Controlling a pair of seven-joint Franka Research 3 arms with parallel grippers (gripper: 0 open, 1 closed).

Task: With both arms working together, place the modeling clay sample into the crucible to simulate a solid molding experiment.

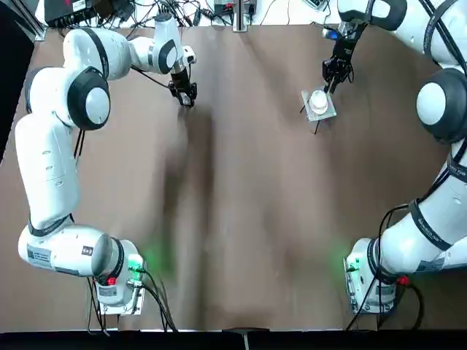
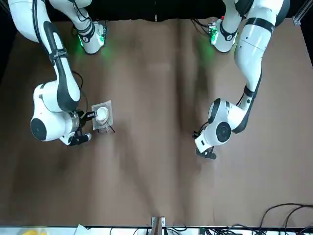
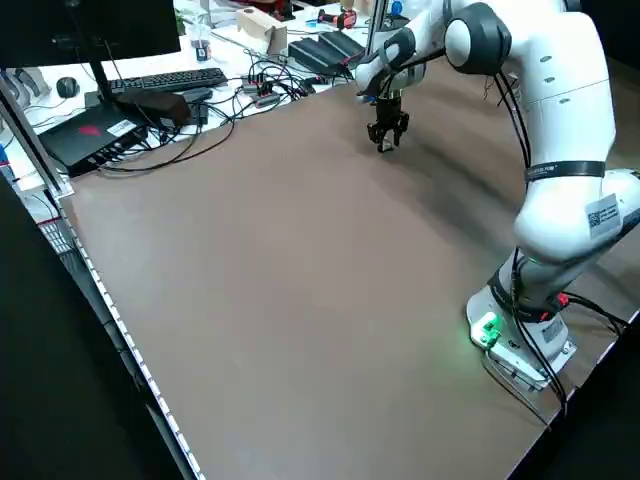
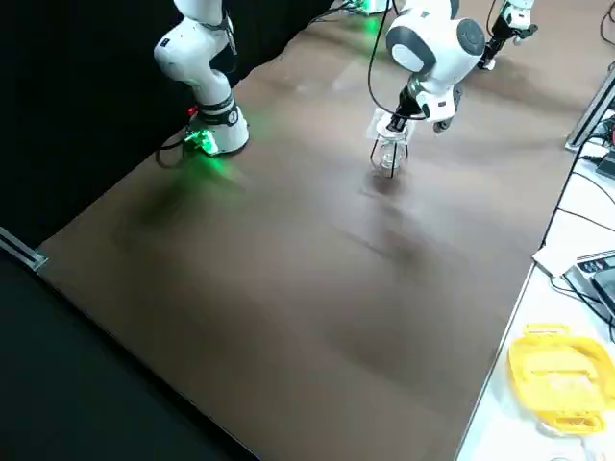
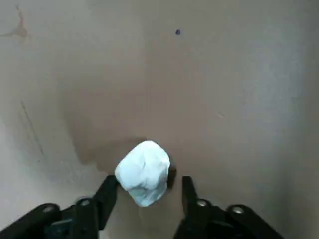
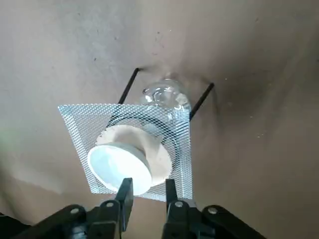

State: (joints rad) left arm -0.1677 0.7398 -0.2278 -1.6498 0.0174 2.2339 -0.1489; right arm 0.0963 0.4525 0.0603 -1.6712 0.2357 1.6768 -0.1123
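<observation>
Clay [image 5: 144,172], a small pale lump, sits nearest the left wrist camera, between the two fingers [image 5: 106,195] of the left tool [image 5: 144,191]. One finger seems to touch its side while the other stands a little apart, so the tool looks spread around the lump rather than clenched on it; whether it already bears on the clay is hard to say. From overhead, the left tool [image 1: 185,95] is left of centre on the brown bench [image 1: 248,219], pointing down at the surface, the lump itself hidden beneath it.

Further right, across an open stretch of bench, stands the square mesh plate [image 1: 319,106] on thin dark legs, with the white cup [image 1: 319,100] on top of it. The right tool [image 1: 334,76] hangs just beyond the cup's far side. In the right wrist view its fingers [image 6: 124,195] are slightly apart, holding nothing, the tool [image 6: 148,191] close to the rim of the cup [image 6: 121,167], which rests on the mesh [image 6: 174,144]; a glass piece [image 6: 167,97] shows under the mesh.

The coming move turns on one relation: the cup lies well to the right of the clay, at about the same depth on the bench. I judge the left arm must close, lift and carry the lump rightward, while the right arm, already beside the cup, steadies it.
</observation>
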